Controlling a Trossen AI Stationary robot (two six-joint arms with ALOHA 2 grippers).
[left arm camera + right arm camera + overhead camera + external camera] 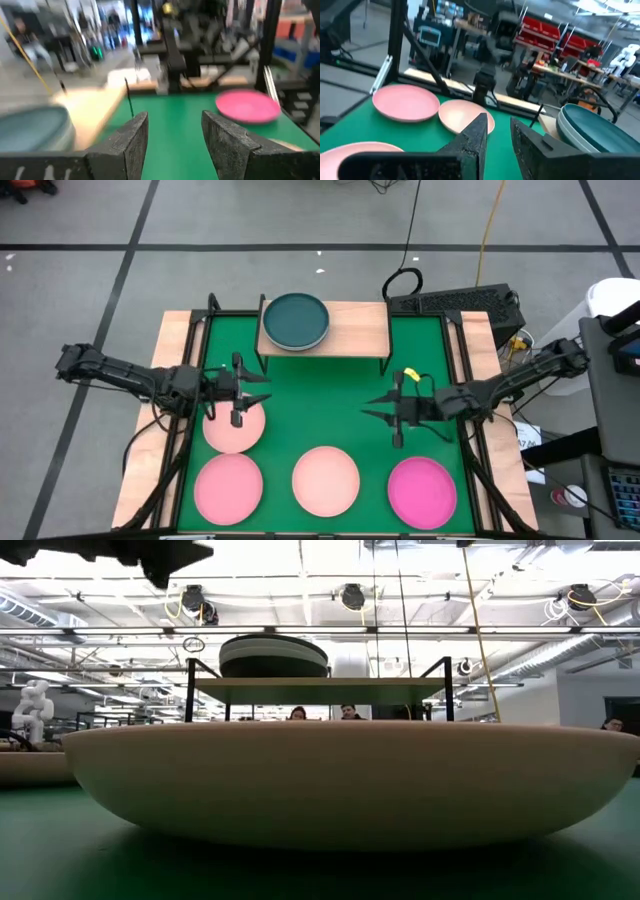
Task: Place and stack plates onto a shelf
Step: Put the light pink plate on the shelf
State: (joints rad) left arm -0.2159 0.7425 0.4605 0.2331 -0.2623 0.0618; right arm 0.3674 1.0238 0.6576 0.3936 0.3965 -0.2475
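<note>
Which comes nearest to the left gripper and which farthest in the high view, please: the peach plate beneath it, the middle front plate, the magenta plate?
Measured from the left gripper, whose fingers are open:
1. The peach plate, partly under the gripper at the table's left.
2. The middle front plate, centre of the front row.
3. The magenta plate, front right, nearer the right gripper.

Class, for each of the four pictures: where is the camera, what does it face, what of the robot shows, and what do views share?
High: overhead, facing down; both arms, left gripper, right gripper.
Low: table height, behind a peach plate, facing the shelf.
Left wrist: its open jaws, facing the magenta plate.
Right wrist: its jaws, facing pink plates.
Shared: the teal stack.
</note>
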